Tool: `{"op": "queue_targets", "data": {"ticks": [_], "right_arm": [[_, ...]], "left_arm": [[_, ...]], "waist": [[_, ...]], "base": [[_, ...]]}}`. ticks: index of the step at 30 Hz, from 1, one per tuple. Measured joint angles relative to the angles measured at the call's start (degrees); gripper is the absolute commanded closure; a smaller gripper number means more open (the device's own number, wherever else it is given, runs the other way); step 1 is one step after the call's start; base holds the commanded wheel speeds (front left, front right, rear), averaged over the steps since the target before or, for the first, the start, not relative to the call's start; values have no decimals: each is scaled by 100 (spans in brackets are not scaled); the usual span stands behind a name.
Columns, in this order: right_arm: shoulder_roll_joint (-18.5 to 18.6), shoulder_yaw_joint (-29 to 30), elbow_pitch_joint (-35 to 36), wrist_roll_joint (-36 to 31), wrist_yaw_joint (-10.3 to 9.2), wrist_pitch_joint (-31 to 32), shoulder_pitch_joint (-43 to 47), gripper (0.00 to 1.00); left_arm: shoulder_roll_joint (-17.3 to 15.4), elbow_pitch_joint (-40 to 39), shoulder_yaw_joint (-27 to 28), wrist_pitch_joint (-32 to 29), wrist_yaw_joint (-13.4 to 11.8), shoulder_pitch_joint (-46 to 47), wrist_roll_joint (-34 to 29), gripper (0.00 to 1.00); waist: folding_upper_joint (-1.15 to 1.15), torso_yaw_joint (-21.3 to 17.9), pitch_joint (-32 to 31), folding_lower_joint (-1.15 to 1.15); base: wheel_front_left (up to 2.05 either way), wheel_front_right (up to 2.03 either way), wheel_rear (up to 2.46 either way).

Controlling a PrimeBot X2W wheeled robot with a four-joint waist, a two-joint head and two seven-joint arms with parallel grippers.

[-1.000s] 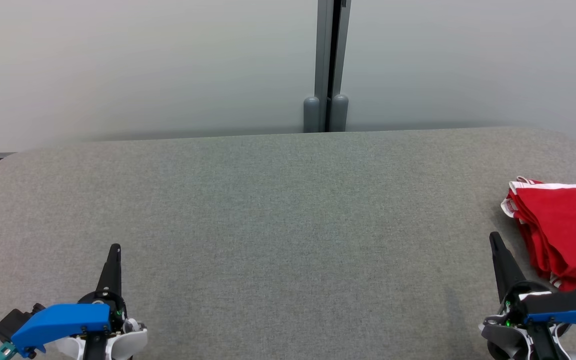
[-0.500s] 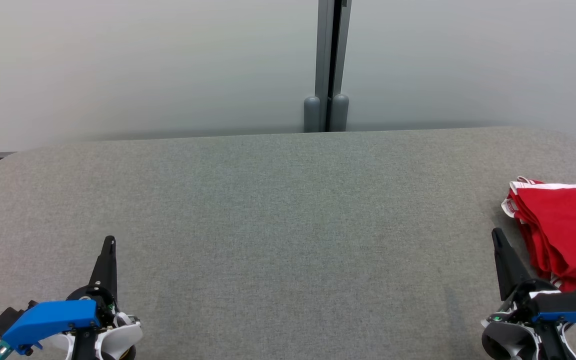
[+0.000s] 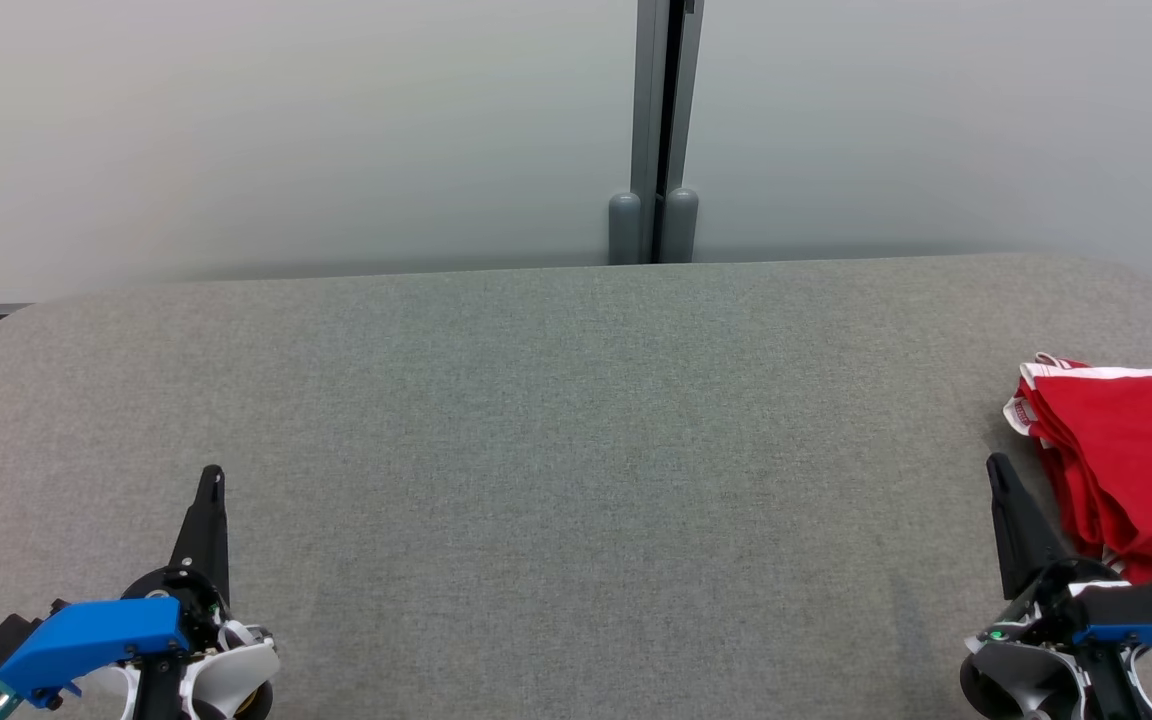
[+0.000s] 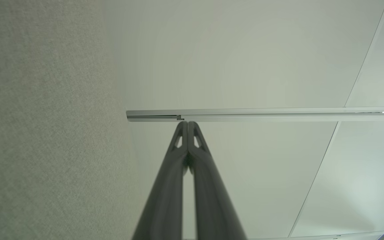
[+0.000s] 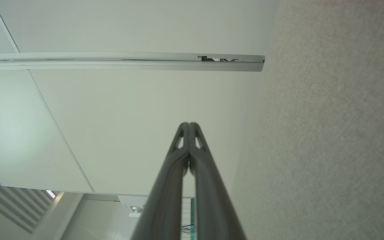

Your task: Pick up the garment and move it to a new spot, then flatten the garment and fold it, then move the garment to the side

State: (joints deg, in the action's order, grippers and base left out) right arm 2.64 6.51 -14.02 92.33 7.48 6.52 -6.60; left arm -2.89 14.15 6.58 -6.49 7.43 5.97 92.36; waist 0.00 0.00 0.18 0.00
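Red garment (image 3: 1126, 460) is sitting at the far right edge of the grey worktop (image 3: 576, 450), partly cut off by the head view's border. It looks stacked in layers with a white-trimmed band at the far end, so to me it reads as folded and parked at the side, meaning the job is probably at its tail end

The bit that matters: the garment lies just to the right of the right hand (image 3: 996, 462) and a little ahead of it. Its long axis runs roughly near-to-far, slanting slightly outward toward the robot. The fingertip sits just beside the garment's left edge; I can't tell if it touches. The left hand (image 3: 211, 472) is way over on the other side of the worktop, well apart from the cloth, so any further nudge is clearly the right arm's job: a short sideways reach, not a forward one

Both hands are clenched with nothing in them. The wrist views show each pair of fingers pressed together tip to tip, left (image 4: 187, 124) and right (image 5: 189, 125), aiming off toward the pale wall panels
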Motion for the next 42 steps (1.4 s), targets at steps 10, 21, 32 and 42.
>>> {"op": "queue_targets", "data": {"ticks": [10,21,32,42], "right_arm": [[0,0,0,0,0,1,1,100],[0,0,0,0,0,1,1,100],[1,0,1,0,0,1,2,100],[1,0,1,0,0,1,2,100]], "left_arm": [[0,-1,0,0,0,0,0,100],[0,-1,0,0,0,0,0,100],[0,-1,0,0,0,0,0,100],[0,-1,0,0,0,0,0,100]], "waist": [[0,0,0,0],[0,0,0,0],[0,0,0,0],[0,0,0,0]], "base": [[0,0,0],[0,0,0],[0,0,0],[0,0,0]]}}
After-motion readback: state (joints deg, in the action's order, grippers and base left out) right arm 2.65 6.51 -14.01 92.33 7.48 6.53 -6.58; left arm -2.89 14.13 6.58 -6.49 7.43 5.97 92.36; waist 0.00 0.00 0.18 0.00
